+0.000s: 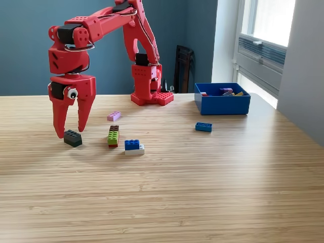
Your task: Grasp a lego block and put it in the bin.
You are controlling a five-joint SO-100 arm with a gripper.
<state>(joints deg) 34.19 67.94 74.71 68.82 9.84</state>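
- wood table (202, 192)
- red arm (101, 23), gripper (71, 130) pointing down, jaws partly open, nothing held, just above black block (73, 137)
- blue bin (223, 105) at exterior view's right, w/ blocks inside
- loose blocks mid-table: pink (114, 116), green/brown stack (113, 136), blue-on-white (133, 147), blue (203, 126) nr bin

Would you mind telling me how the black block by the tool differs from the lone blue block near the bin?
The black block is dark and lies directly under the open tool; the blue block is bright blue, thinner, and lies far off, in front of the bin. The black one looks chunkier. The black one is two stacked bricks and the blue one a single brick, both studded and lying flat on the wooden table.
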